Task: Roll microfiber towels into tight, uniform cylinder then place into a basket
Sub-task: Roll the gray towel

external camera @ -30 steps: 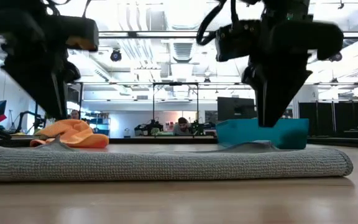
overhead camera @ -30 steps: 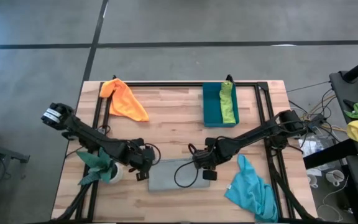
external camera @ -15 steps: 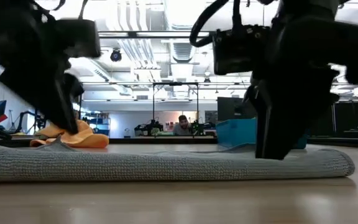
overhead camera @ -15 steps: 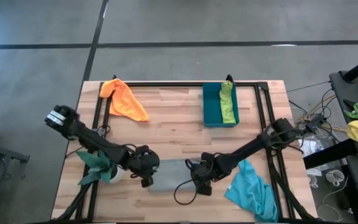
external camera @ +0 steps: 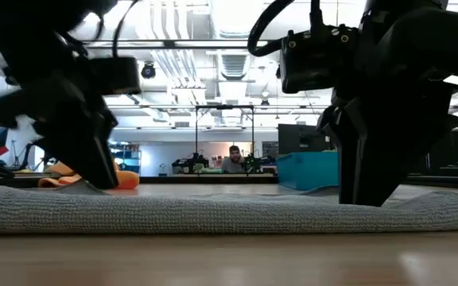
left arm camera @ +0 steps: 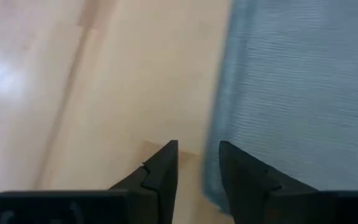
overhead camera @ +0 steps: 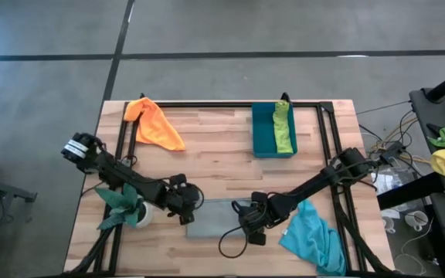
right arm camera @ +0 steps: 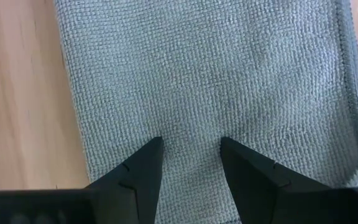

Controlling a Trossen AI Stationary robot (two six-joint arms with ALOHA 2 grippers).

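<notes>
1. The grey towel [overhead camera: 216, 218] lies flat near the worktop's [overhead camera: 215, 139] front edge.
2. The left gripper [left arm camera: 197, 163] straddles its left edge, fingers narrowly parted.
3. The right gripper [right arm camera: 190, 155] hangs over its right end, fingers moderately apart, holding nothing.

Both arms reach low toward the table's near edge, left gripper [overhead camera: 185, 214] and right gripper [overhead camera: 251, 229] with fingers parted.
</notes>
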